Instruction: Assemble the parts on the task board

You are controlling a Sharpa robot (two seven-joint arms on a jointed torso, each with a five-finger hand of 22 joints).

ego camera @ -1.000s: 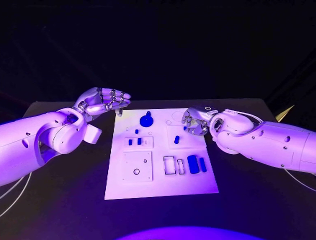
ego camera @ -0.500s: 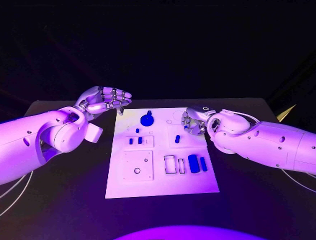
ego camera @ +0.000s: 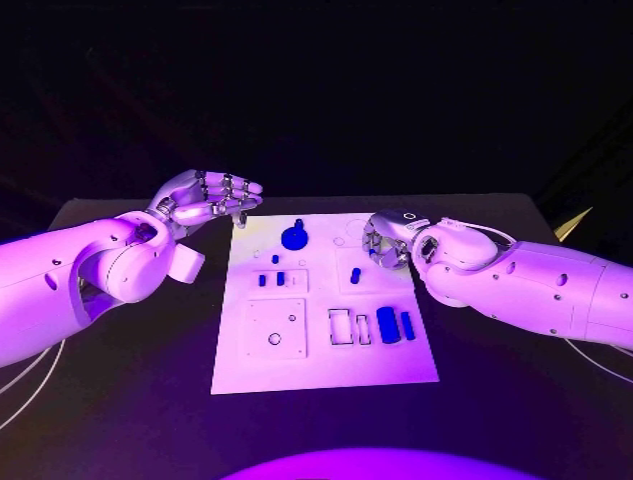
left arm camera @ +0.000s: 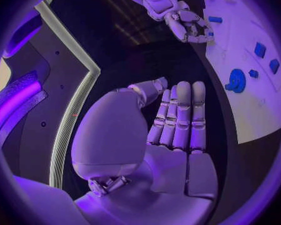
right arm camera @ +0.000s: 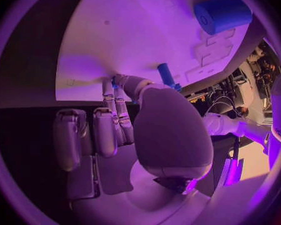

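Hovering beside the task board (ego camera: 323,370), left hand (ego camera: 208,198) curled empty; right hand's (ego camera: 390,240) grasp indiscernible.

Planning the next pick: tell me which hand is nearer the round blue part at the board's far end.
Left, narrowly. The left hand hovers off the board beside the round blue part; the right hand sits over the board's opposite edge.

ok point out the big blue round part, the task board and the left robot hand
big blue round part (ego camera: 295,240), head view, its disc
task board (ego camera: 331,365), head view, bare near area
left robot hand (ego camera: 205,198), head view, its knuckles
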